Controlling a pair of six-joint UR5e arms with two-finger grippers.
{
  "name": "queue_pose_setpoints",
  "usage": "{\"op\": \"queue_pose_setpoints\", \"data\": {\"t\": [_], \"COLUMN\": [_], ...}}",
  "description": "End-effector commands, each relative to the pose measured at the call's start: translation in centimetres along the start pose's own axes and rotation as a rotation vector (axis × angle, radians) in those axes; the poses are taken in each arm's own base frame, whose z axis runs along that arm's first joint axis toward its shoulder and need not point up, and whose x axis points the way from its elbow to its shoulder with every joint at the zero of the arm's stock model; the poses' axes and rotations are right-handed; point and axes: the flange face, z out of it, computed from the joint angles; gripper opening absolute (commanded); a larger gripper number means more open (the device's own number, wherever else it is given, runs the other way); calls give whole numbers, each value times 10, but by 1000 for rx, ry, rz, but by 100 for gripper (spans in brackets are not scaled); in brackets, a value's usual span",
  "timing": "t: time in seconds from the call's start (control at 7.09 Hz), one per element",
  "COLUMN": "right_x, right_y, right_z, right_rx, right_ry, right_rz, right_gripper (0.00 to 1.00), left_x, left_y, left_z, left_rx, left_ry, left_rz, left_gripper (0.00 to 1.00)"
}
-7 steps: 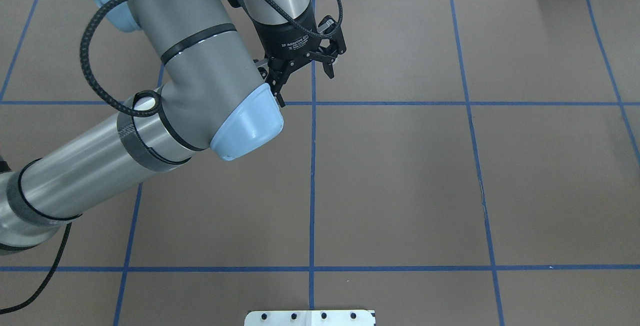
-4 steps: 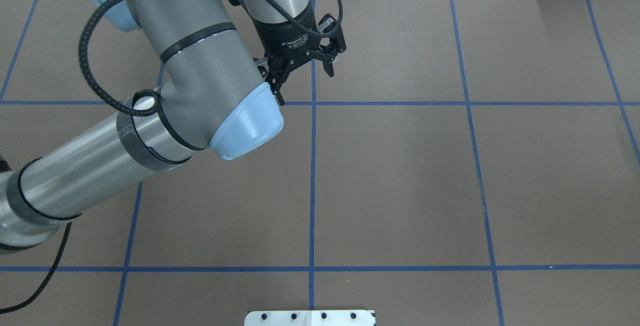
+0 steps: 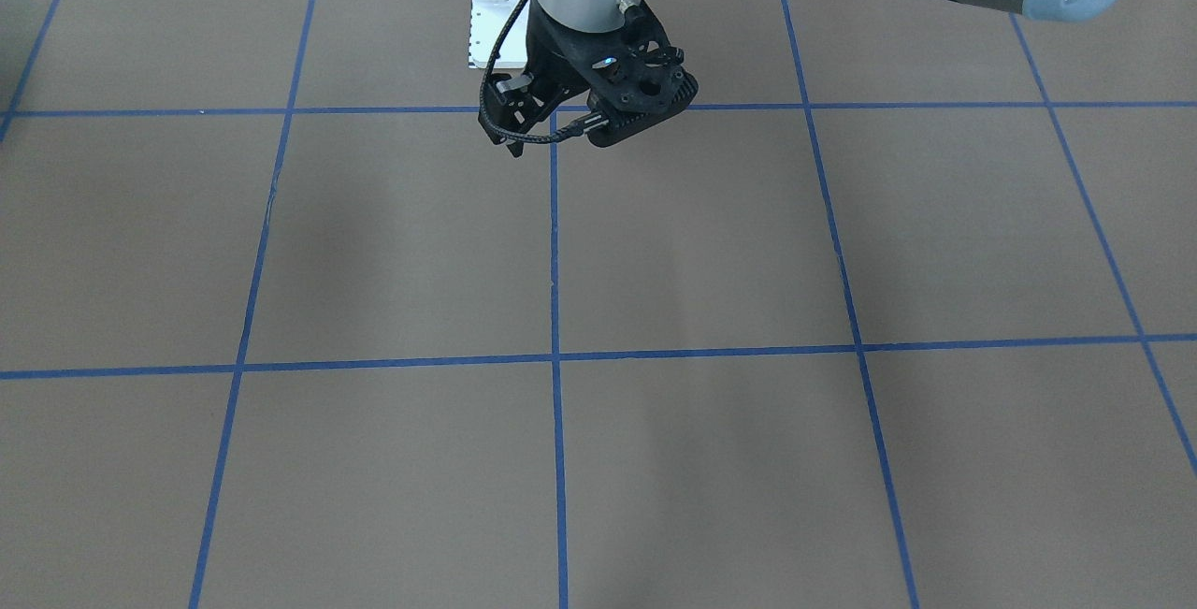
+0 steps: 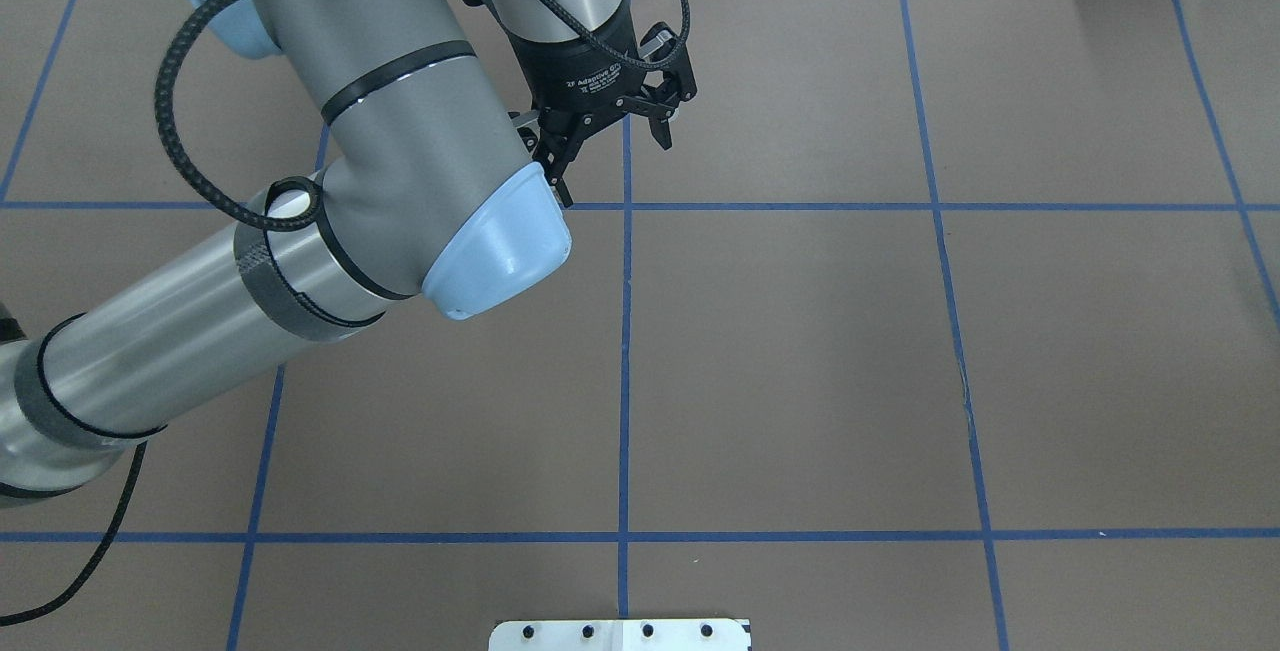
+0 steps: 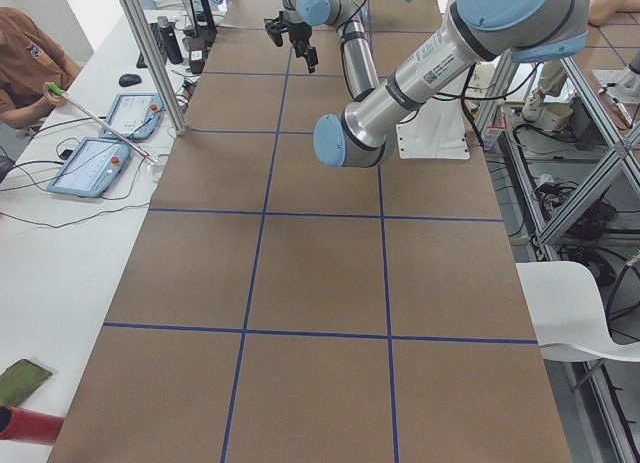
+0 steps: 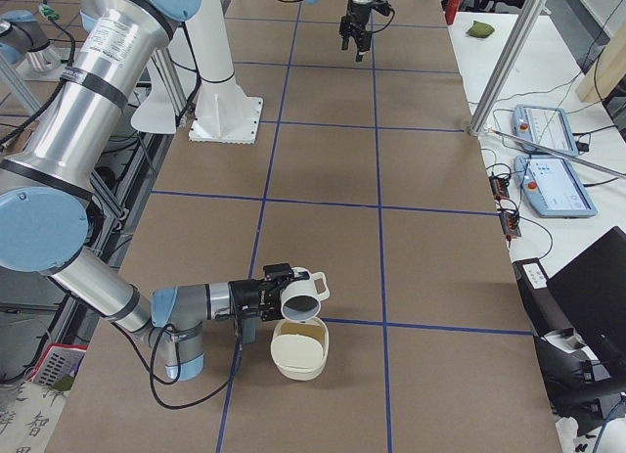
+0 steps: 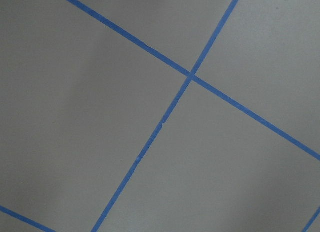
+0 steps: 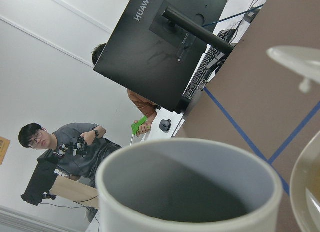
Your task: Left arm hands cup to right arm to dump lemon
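My left gripper (image 4: 610,156) hangs open and empty above the brown table near a blue tape crossing; it also shows under its holed black plate in the front-facing view (image 3: 552,127). The cream-white cup (image 6: 298,294) shows in the exterior right view, tipped on its side at my right gripper (image 6: 262,301), mouth sideways over a cream bowl (image 6: 298,353). The right gripper is closed on the cup. In the right wrist view the cup (image 8: 190,192) fills the lower middle of the frame and its grey inside is empty. The bowl's inside looks yellowish; no lemon shows clearly.
The table (image 4: 800,351) is brown with a blue tape grid. A white base plate (image 4: 620,636) sits at its near edge. Tablets (image 6: 553,155) lie on the side desk. Operators (image 8: 75,147) and a black monitor (image 8: 160,46) are beyond the table's edge.
The left gripper has barely moved and stays open and empty.
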Motion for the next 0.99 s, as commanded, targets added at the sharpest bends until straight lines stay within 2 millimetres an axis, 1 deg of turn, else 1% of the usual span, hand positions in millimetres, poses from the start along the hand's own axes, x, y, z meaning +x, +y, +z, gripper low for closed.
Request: {"op": "queue_pose_setpoints", "data": {"t": [0.0,0.28,0.71,0.85], "right_x": [5,5,2,0], "right_y": [-2,-3,-4,-6], "right_z": [2,3,11,7], "right_rx": [7,17,36,27], "right_ry": [-19,-28,-68,-90], "right_rz": [142,255,404,459], "right_gripper": [44,44,45,45], "left_x": [0,1,1,2], "left_y": [-1,0,0,0], "left_z": [0,-1,-2,-4], "left_rx": [8,8,15,22], "left_ry": [1,1,4,4], "left_rz": [0,0,2,1], "left_gripper": [100,100,100,100]}}
